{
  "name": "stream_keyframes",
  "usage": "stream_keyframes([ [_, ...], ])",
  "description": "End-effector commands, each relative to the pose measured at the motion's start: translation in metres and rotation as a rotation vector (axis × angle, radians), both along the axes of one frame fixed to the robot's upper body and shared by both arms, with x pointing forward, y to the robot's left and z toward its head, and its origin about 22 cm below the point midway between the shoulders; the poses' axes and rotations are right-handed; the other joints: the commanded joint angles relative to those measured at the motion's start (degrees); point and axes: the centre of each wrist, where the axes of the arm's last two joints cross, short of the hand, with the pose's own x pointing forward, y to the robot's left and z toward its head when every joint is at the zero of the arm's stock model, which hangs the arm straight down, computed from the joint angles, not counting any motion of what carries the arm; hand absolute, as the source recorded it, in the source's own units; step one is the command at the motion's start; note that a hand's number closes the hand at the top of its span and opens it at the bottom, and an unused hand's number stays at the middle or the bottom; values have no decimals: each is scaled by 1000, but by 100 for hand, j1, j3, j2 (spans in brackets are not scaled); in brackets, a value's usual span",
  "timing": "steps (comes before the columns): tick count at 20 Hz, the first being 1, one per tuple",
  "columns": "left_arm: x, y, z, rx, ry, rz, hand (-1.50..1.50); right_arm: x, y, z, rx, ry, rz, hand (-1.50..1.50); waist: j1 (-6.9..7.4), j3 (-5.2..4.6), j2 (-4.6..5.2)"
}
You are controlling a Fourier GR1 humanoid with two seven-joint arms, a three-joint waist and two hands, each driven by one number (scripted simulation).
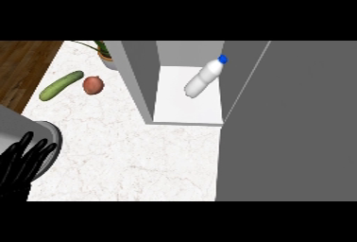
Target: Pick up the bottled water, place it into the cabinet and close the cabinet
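A white marble counter (125, 151) meets dark wood floor (21, 66) at far left. The grey cabinet (293, 123) stands open on the right, with the bottled water (204, 78) tilted inside on its white shelf. Far left lie a cucumber (61, 85) and an onion (93, 85). The left hand (21, 163) rests near left, fingers straight, well apart from the bottle.

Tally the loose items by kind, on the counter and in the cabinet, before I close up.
Bottles: 1, the white plastic water bottle with a blue cap, inside the grey cabinet
Vegetables: 2, the long green cucumber and the round reddish-brown onion
Plants: 1, the potted plant at the counter's back
Total: 4
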Motion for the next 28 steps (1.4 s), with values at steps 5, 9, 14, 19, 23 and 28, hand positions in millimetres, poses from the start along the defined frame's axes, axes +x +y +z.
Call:
stream_keyframes([
  [5, -7, 22, 11, -13, 18, 1, -150, -3, 37, 63, -224, -249, 159, 150, 73, -47, -64],
  [9, -11, 28, 15, -13, 19, -12, -150, 9, 46, 62, -254, -255, 184, 150, 187, -55, -49],
  [14, -19, 43, 14, 2, 49, 0, -150, 17, 62, 57, -196, -211, 173, 150, 193, -54, -55],
  [19, -22, 58, 20, 22, 46, -1, -150, 27, 82, 53, -164, -161, 169, 150, 243, -50, -82],
  [23, -21, 67, 24, 20, 21, -6, -150, 37, 101, 54, -162, -141, 181, 150, 271, -51, -41],
  [28, -26, 78, 25, 17, 33, -14, -150, 54, 129, 59, -109, -153, 190, 150, 402, -42, -11],
])
